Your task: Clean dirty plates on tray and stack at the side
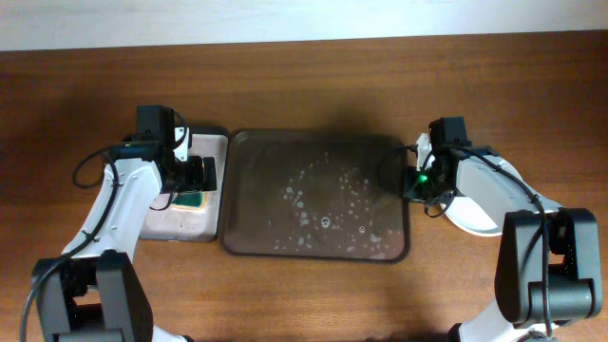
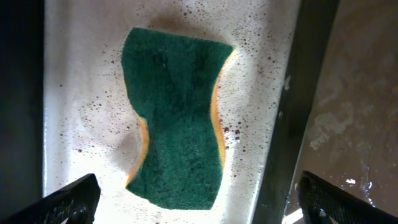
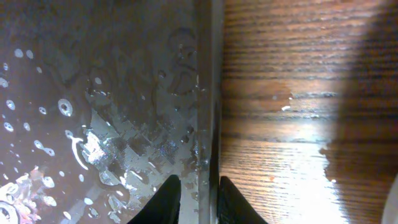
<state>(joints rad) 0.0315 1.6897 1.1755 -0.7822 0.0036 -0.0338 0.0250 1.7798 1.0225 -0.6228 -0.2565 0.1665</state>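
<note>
The big brown tray [image 1: 266, 218] lies in the middle of the tabletop [image 1: 313, 85] with no plate on it, only water drops and bits of foam. The plates [image 1: 472, 217] sit on the wood just right of the tray, largely hidden under the right arm. Only a white one shows, so I cannot tell how many are stacked there.

The right end effector [image 3: 200, 202] straddles the tray's right rim [image 3: 208, 93]. One finger [image 3: 166, 198] is on the wet inner side and the other is on the tabletop side, and the two are drawn in close, opening around the rim.

The left end effector [image 2: 202, 208] hangs with its fingers spread wide above the green sponge [image 2: 177, 118]. It holds nothing. The sponge lies flat on the small whitish tray [image 1: 180, 226] that touches the big tray's left side.

Wiping and stacking look finished or nearly so, as far as the hidden stack allows a judgement. The step in hand seems to be the right arm opening its fingers around the emptied tray's rim.

The next move probably calls for one of two things:
- letting go of the rim cleanly and lifting clear without knocking the plates close beside it
- if the tray is to slide, pulling it level so the water does not spill
</note>
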